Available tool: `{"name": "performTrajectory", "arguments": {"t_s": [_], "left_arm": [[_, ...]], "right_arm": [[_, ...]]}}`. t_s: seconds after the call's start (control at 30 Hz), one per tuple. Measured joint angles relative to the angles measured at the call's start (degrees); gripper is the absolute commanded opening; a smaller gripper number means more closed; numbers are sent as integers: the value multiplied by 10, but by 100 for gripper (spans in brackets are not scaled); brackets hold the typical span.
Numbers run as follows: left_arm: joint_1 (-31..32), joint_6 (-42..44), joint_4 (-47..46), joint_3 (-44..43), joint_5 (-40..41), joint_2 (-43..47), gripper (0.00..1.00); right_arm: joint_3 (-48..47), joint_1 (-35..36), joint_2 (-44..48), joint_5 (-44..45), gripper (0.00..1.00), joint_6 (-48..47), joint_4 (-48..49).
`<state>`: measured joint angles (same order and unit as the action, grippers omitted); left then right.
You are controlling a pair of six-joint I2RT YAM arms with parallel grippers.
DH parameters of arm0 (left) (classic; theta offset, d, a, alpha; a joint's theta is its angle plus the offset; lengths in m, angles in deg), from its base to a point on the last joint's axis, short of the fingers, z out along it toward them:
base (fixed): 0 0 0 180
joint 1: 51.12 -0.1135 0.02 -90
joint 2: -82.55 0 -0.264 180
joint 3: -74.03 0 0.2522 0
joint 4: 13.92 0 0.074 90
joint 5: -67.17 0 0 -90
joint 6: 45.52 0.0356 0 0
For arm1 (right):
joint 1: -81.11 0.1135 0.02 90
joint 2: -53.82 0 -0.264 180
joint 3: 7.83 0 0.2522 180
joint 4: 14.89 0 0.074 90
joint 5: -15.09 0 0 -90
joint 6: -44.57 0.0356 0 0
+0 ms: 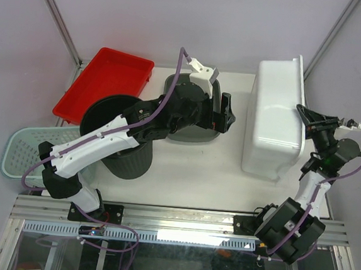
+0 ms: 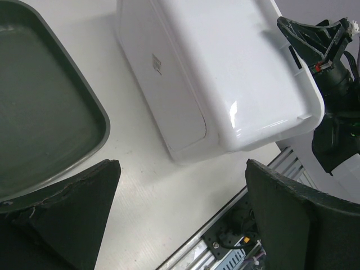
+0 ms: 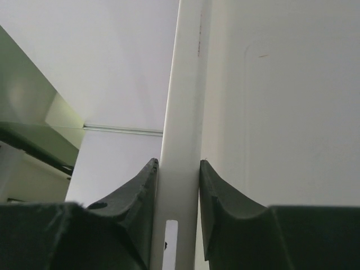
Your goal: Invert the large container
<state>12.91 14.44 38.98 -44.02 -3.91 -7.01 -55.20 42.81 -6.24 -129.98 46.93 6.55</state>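
Note:
The large white container is tipped up at the right of the table. Its base faces left and its open side faces right. In the left wrist view the container shows its base panel and one long wall. My right gripper is shut on the raised rim on the right. In the right wrist view both pads press the white rim of the container between them at the right gripper. My left gripper hangs open over the table centre, left of the container, and the left gripper holds nothing.
A dark grey tray lies under the left arm, and the tray also shows in the left wrist view. A black bucket, a red tray and a pale green basket stand at the left. A metal rail runs along the near edge.

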Motion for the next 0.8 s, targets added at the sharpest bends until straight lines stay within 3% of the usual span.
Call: {"name": "performTrajectory", "arguments": {"t_s": [0.37,0.8], "left_arm": [[0,-1,-1,0,0,-1,99],[0,-4,-2,0,-2,-6,99]], "right_arm": [[55,5,-29,46,0,159,173],[80,145,-78,113,0,247,271]]}}
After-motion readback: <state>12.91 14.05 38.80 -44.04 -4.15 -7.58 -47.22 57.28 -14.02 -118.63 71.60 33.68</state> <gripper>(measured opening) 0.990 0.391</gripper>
